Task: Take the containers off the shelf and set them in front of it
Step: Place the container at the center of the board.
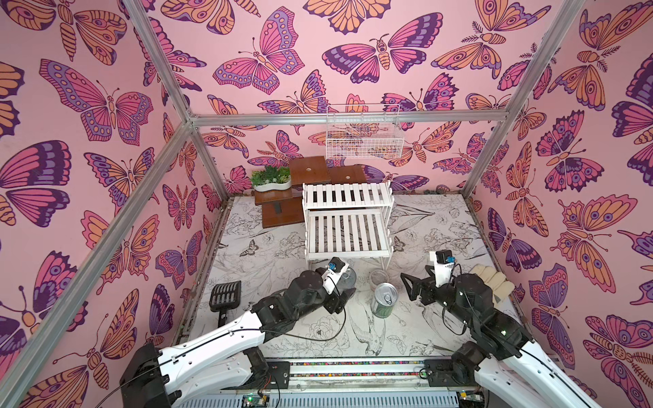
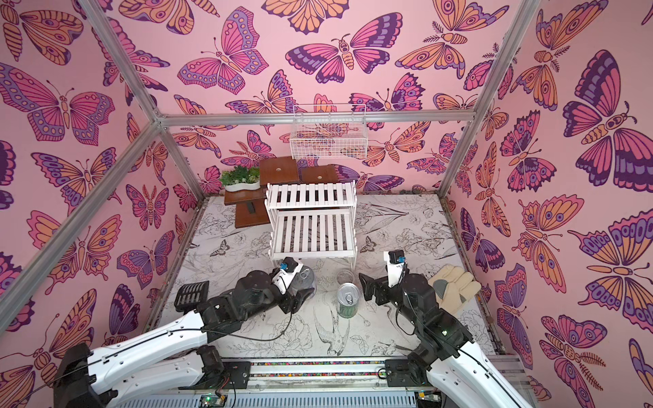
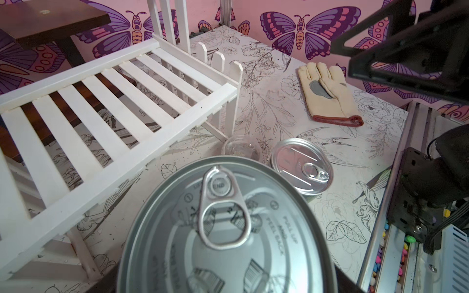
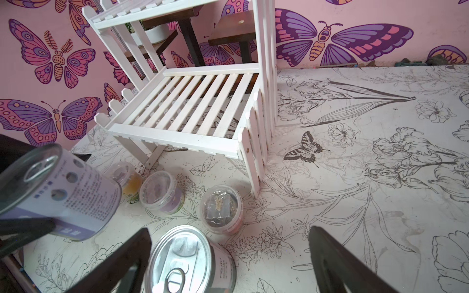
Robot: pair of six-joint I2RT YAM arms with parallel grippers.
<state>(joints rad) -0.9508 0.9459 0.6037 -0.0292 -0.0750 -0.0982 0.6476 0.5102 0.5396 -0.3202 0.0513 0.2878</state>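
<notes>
Lilac-banded, the pale can [image 4: 63,200] is clamped in my left claw [image 4: 67,190], just near of the slatted shelf [image 1: 346,229], long axis tilted off upright, pull-tab lid uppermost. Beside it the yellow cup [image 4: 130,184], purple cup [image 4: 160,194], red-orange cup [image 4: 220,210] and upright green-printed can [image 1: 384,300] stand on the flower-sketched tabletop [image 4: 355,203], pink butterfly walls [image 1: 318,53] around. My right claw [image 1: 416,281] gapes

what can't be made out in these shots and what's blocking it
Yellow cup and purple cup: missing from both top views, apparently under the left arm's wrist; in the right wrist view the pale-labelled can hides part of the yellow one.
Left claw: its fingers are hidden by that can's lid in the left wrist view.
Watermelon-printed can: bottom edge of the right wrist view cuts it off.
Pale-labelled can's text: too small to read.
</notes>
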